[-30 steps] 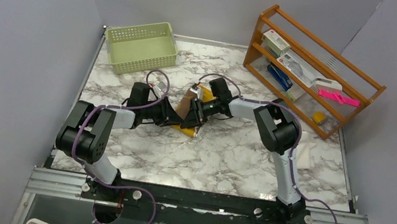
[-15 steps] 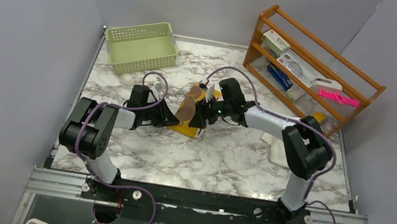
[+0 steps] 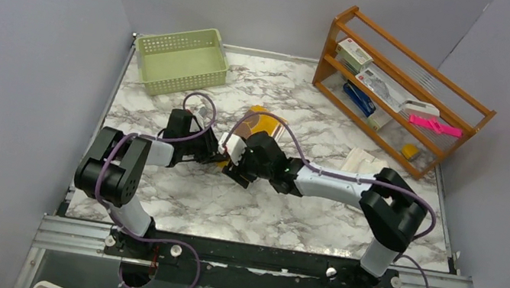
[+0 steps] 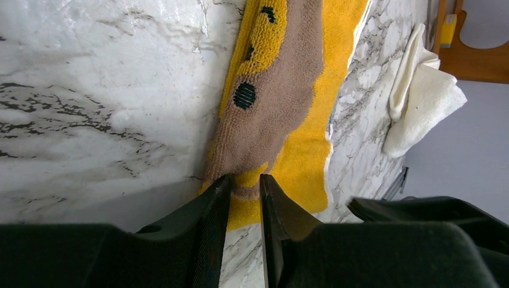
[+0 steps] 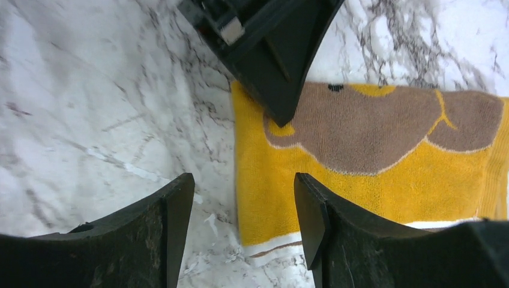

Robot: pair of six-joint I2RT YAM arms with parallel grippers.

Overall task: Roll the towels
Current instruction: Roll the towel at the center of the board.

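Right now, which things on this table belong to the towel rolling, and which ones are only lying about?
For the job: mustard-yellow cloth towel with tan pattern, pinched in the left hand; open right hand over it; cream-white cloth towel.

Just lying about: light green plastic basket; orange-brown wooden rack with small items.

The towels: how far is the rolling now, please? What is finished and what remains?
Done: nothing; no roll shows. In hand: the yellow towel lies flat on the table, the left tool pinches its edge, and the right tool hovers open over one corner. Left: roll the yellow one, then the white towel, which lies crumpled by the wooden rack, untouched.
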